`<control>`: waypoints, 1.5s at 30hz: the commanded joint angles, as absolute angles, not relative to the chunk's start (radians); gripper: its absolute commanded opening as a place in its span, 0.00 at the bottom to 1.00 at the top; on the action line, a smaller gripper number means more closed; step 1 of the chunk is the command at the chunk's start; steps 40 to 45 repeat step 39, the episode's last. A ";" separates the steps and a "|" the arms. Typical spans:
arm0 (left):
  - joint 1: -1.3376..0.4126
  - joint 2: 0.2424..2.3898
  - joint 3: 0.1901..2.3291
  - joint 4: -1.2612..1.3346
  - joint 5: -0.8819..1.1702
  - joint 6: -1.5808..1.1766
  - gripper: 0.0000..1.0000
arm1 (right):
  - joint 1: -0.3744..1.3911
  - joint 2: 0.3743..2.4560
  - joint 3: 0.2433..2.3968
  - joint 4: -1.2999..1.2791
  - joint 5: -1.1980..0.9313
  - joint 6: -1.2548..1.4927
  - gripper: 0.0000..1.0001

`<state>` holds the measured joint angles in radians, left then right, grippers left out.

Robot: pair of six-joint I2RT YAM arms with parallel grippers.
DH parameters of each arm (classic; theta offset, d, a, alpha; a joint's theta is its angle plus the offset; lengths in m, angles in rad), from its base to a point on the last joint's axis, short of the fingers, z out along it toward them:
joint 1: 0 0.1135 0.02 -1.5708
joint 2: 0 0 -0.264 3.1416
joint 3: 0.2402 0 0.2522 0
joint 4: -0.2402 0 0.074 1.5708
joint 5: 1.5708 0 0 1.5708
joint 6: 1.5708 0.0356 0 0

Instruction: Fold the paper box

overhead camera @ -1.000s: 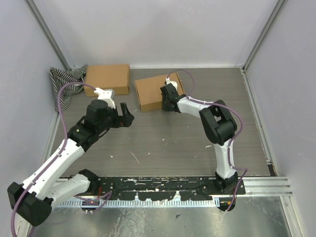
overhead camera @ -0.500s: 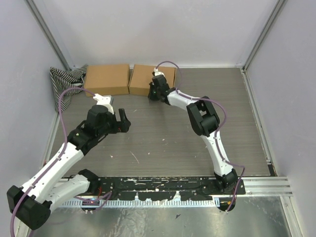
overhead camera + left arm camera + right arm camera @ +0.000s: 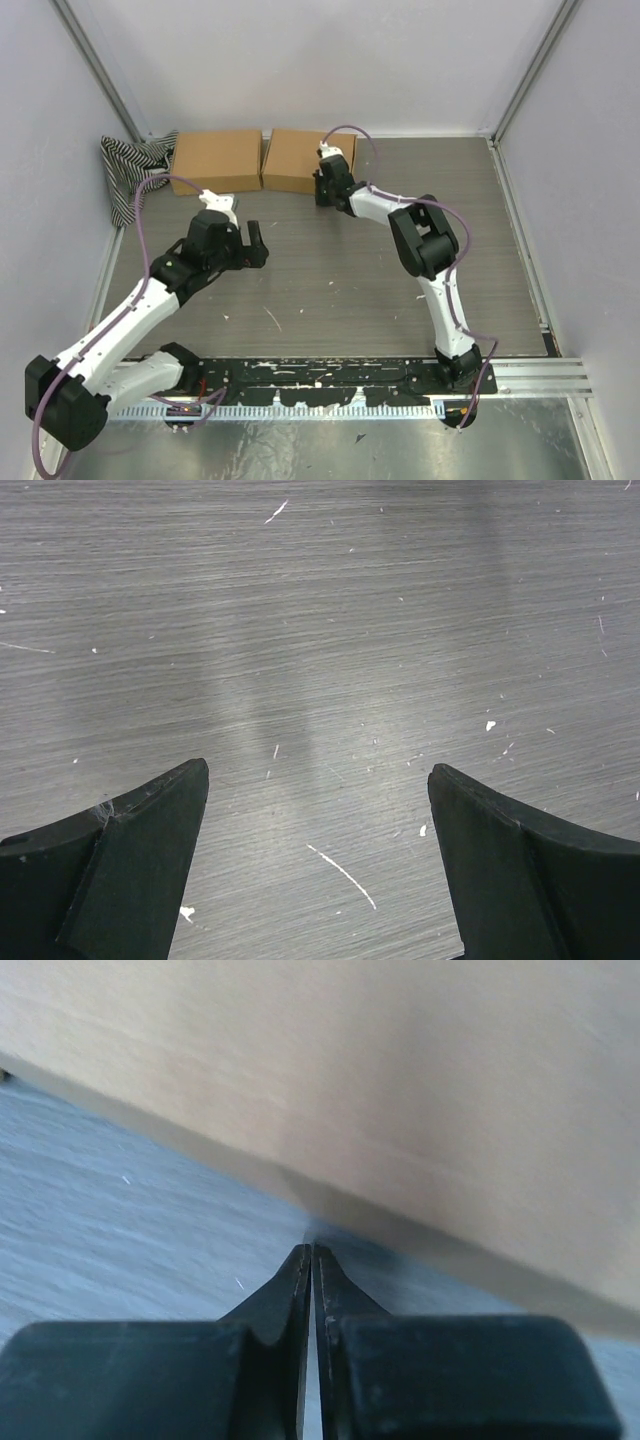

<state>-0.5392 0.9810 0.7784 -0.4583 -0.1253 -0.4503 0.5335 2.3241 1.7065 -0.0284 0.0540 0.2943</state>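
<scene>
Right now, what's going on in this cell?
Two closed brown cardboard boxes sit side by side at the far edge of the table. The right gripper is shut, holds nothing, and has its tips at the near side of the right box; whether they touch is unclear. The left gripper is open over bare table, apart from the left box. A striped cloth lies in the far left corner.
</scene>
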 commanded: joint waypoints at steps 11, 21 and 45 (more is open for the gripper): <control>-0.535 1.151 0.918 -0.420 -0.178 -0.413 0.98 | 0.523 1.682 1.213 -0.066 0.198 0.274 0.26; -0.535 1.182 0.895 -0.407 -0.193 -0.410 0.98 | 0.523 1.391 0.989 -0.168 0.249 0.281 0.35; -0.535 1.105 0.874 -0.443 -0.232 -0.397 0.98 | 0.519 1.290 0.928 -0.159 0.261 0.275 0.32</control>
